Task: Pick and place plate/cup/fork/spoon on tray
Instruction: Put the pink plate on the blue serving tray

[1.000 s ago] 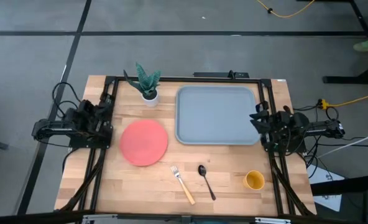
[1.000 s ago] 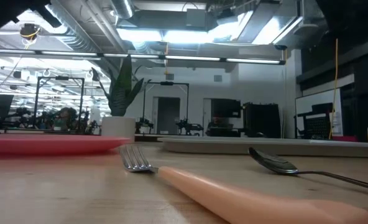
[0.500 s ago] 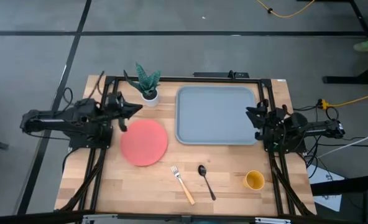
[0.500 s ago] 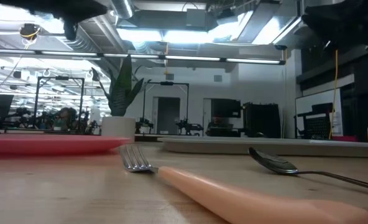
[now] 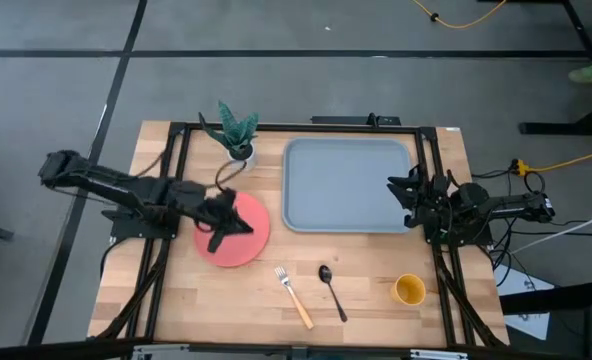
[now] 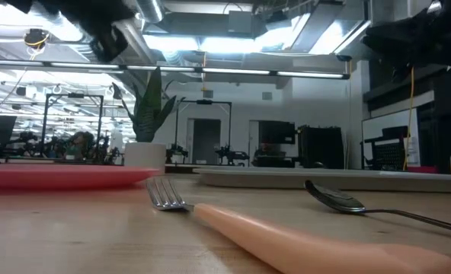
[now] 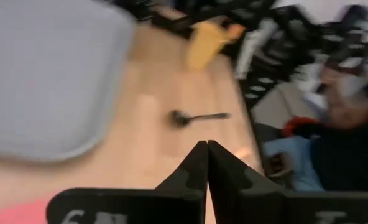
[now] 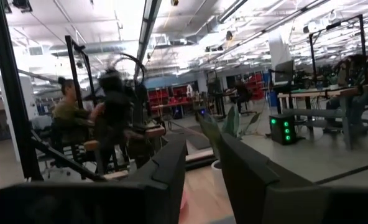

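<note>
Left tool (image 5: 238, 224), fingers together, hovers over the plate (image 5: 248, 243); tray (image 5: 348, 185) alongside.

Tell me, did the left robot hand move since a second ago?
Yes. The left gripper swung from the table's left edge toward the middle, and now hangs over the plate.

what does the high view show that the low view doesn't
Only the high view shows the yellow cup, the left tool over the plate, and the right tool at the tray edge. Only the low view shows the room behind the table. Both show the plate, tray, fork, spoon and potted plant.
</note>
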